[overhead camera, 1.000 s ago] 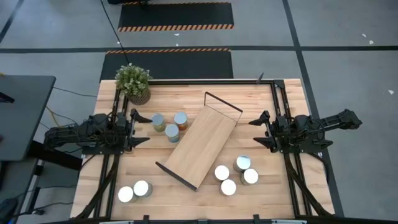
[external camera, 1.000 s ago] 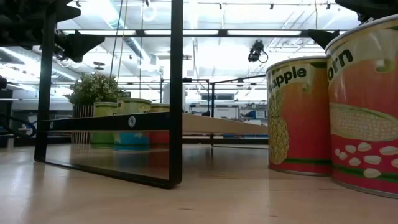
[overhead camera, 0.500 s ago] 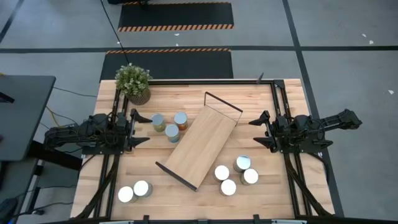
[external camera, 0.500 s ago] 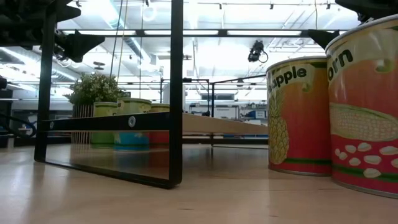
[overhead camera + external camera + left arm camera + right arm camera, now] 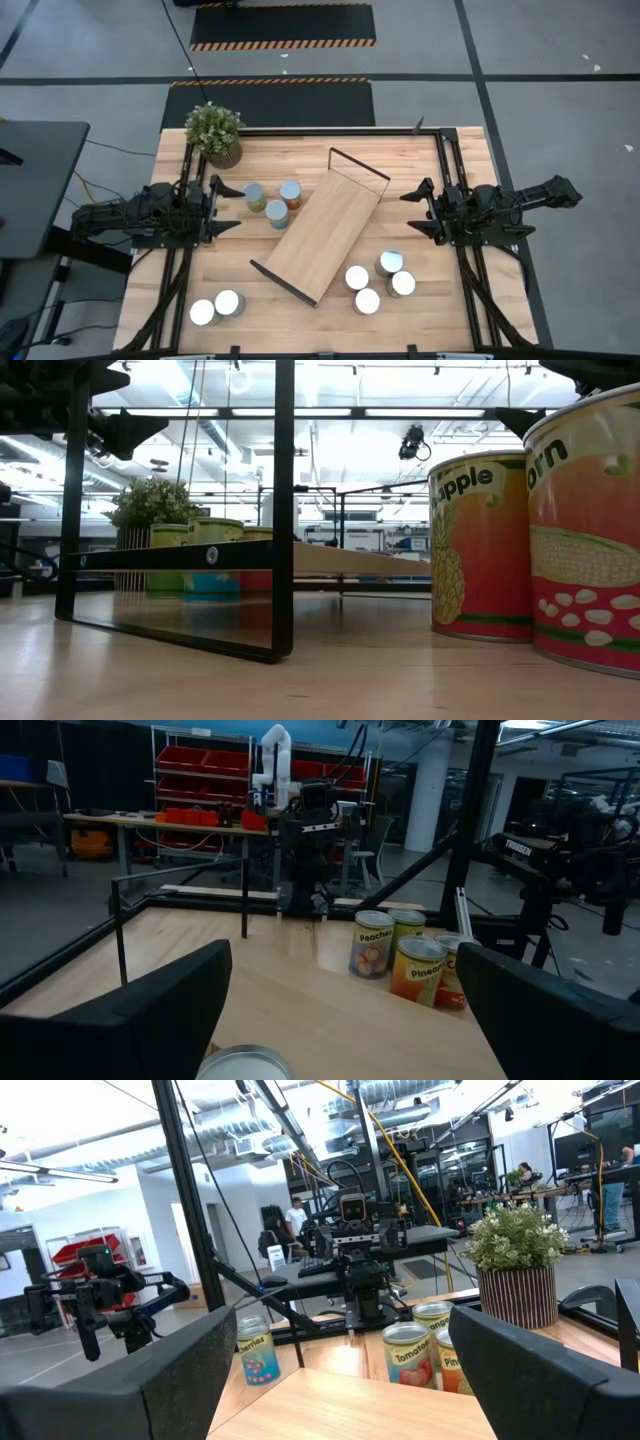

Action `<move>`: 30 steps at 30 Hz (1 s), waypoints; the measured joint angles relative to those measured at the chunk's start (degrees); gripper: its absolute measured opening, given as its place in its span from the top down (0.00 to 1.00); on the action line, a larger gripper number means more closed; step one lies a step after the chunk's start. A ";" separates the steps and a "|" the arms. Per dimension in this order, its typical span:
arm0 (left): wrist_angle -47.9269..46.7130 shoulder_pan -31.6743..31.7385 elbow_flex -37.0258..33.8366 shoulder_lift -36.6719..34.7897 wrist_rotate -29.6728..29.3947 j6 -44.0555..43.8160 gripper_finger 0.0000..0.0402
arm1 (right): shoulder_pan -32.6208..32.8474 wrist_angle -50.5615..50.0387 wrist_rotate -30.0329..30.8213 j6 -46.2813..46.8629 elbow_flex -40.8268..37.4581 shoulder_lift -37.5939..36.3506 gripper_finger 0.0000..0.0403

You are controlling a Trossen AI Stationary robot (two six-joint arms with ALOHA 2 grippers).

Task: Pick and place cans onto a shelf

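So far: nothing placed.
Shelf: the long light-wood board with black wire end frames lies bare, diagonal at mid-table.
Cans: the small silver-topped tins stand on the tabletop; three left of the shelf, four right, two near the front-left corner.
Left gripper: jaws wide, holding nothing, at the table's left edge.
Right gripper: jaws apart, holding nothing, at the right edge.
Left to do: every can.

Two black jointed arms, pointed fingers
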 joint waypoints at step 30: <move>2.71 0.00 -0.01 0.00 -3.38 2.81 0.02 | -0.02 3.52 -0.69 4.02 -0.01 -0.04 0.07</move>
